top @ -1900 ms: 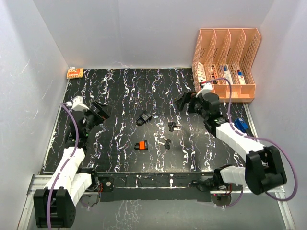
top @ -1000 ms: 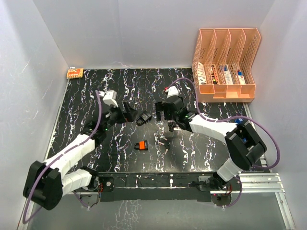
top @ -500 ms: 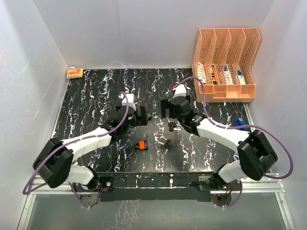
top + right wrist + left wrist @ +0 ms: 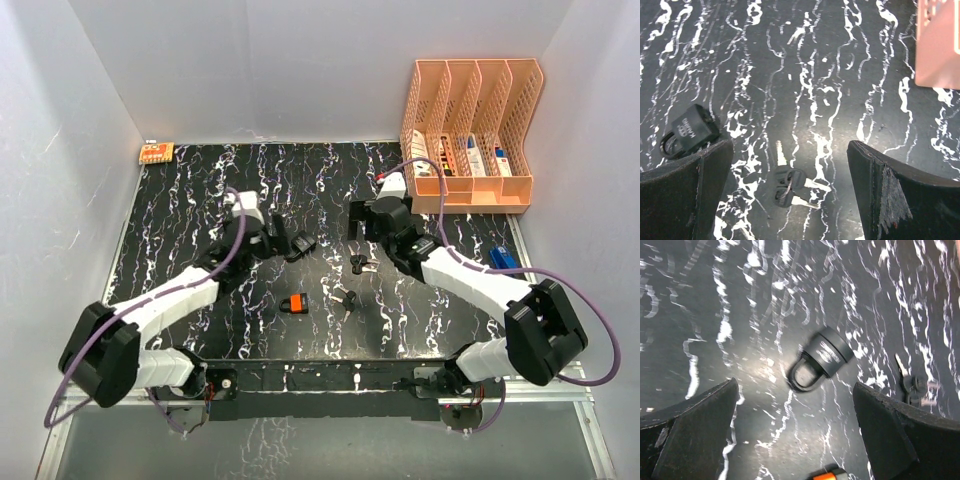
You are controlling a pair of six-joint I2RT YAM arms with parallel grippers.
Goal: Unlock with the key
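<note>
A black padlock (image 4: 298,245) lies on the marbled black table (image 4: 200,200), and an orange padlock (image 4: 292,303) lies nearer the front. Two bunches of black-headed keys (image 4: 360,264) (image 4: 347,299) lie to their right. My left gripper (image 4: 279,242) hovers open just left of the black padlock (image 4: 823,357), which sits ahead of its fingers (image 4: 695,430); the orange padlock (image 4: 832,473) peeks in at the bottom edge. My right gripper (image 4: 362,222) hangs open above one key bunch (image 4: 790,183), which lies between its fingers (image 4: 892,190). The black padlock (image 4: 690,131) shows at left there.
An orange file holder (image 4: 470,130) with small items stands at the back right; its corner (image 4: 940,45) shows in the right wrist view. A small orange block (image 4: 155,152) lies at the back left corner. White walls close in the table.
Both arms swung in from the sides to the middle of the table. In the last half second the left gripper drew slightly left and the right gripper shifted slightly right. Both stayed open.
</note>
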